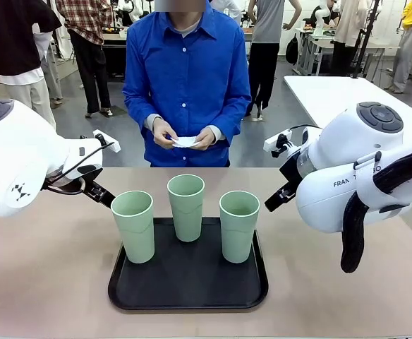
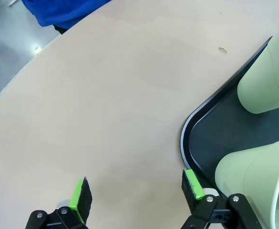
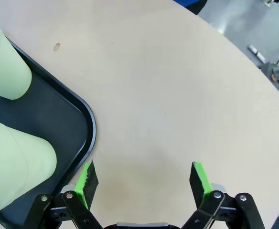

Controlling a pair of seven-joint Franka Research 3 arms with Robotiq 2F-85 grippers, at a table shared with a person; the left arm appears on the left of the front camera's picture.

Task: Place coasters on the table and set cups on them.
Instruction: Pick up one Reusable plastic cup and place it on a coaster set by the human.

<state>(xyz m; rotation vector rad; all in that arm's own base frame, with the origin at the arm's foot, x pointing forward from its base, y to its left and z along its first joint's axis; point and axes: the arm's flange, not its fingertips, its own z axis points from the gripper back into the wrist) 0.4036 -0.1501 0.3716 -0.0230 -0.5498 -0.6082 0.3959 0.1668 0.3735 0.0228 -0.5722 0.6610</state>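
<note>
Nearest the camera, a black tray point(image 1: 185, 305) is lying on the tan surface point(image 1: 44, 282) and is carrying all three pale mint-green cups: the left cup point(image 1: 133, 226), the middle cup point(image 1: 185, 207) and the right cup point(image 1: 238, 226). They are standing upright, mouths up and apart from one another, the middle one farther back. As far as the rims let one look in, nothing is sitting inside them, though the bottoms are hidden. They are probably waiting on the tray because no coaster is lying on the surface yet to receive them. Flanking the tray, the left hand point(image 2: 135, 191) is hanging above bare surface with its fingers spread wide and gripping nothing, one finger just beside the tray's rounded corner. The right hand point(image 3: 144, 177) is mirroring it on the other side, fingers likewise wide apart and empty, one finger close to the tray's rim. Both seem to be standing off so that the stretch of surface beyond the tray stays free. At the far edge, a person point(image 1: 188, 78) in a blue shirt is holding the white paper coasters point(image 1: 185, 142) at waist height, seemingly getting ready to lay them down; how many there are cannot be told.
</note>
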